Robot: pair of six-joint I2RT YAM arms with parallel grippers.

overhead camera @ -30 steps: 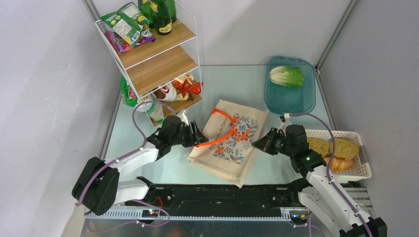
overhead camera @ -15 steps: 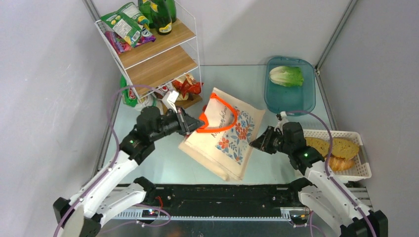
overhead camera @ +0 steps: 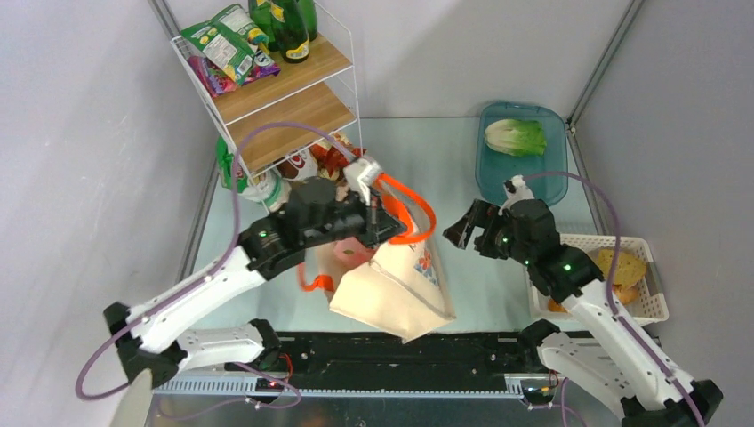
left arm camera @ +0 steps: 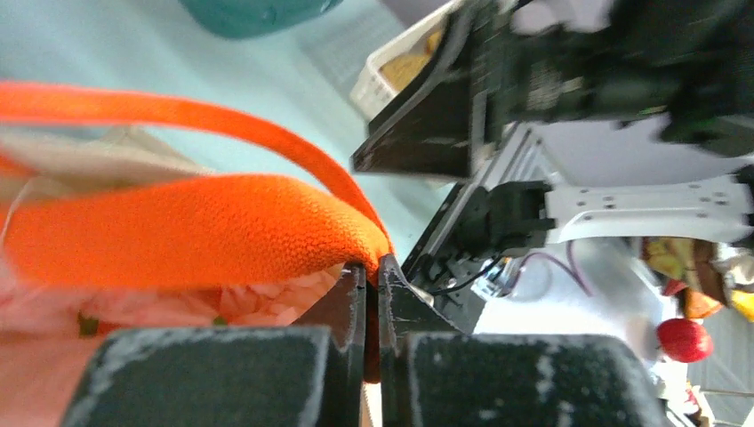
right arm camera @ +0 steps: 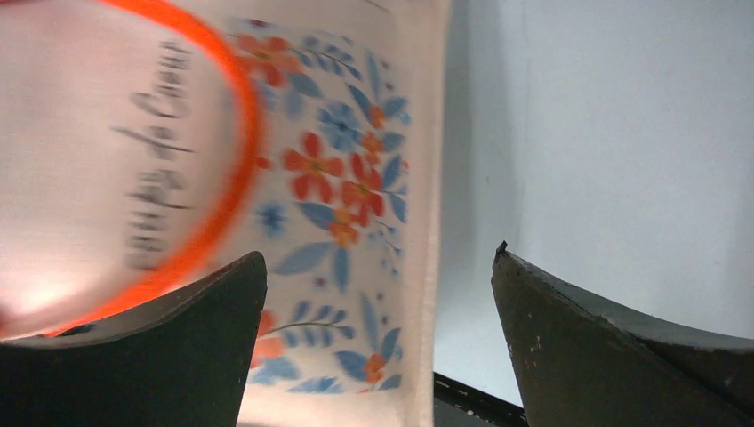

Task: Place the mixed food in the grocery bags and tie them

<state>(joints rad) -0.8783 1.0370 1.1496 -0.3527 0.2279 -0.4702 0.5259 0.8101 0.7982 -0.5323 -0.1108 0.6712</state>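
The beige floral tote (overhead camera: 396,289) hangs off the table by one orange handle (overhead camera: 411,209), tilted, its mouth toward the left. My left gripper (overhead camera: 389,227) is shut on that handle (left arm camera: 178,231), which is pinched between the jaws at my left gripper (left arm camera: 372,276). The other handle (overhead camera: 311,280) dangles low on the left. Something pink (overhead camera: 348,253) shows at the tote's mouth. My right gripper (overhead camera: 458,225) is open just right of the tote, holding nothing; its view shows the floral side (right arm camera: 338,178) between my right gripper (right arm camera: 378,267) fingers. The lettuce (overhead camera: 516,136) lies in the teal tray. Bread rolls (overhead camera: 622,267) sit in the white basket.
A wire shelf (overhead camera: 284,98) with green bottles (overhead camera: 289,31) and snack bags (overhead camera: 227,44) stands at the back left, close behind my left arm. The teal tray (overhead camera: 525,185) is at the back right. The white basket (overhead camera: 653,307) sits at the right edge beside my right arm.
My left gripper closed on the orange handle and lifted the tote off the table, moving right. My right gripper opened, released the tote's edge, and rose slightly.
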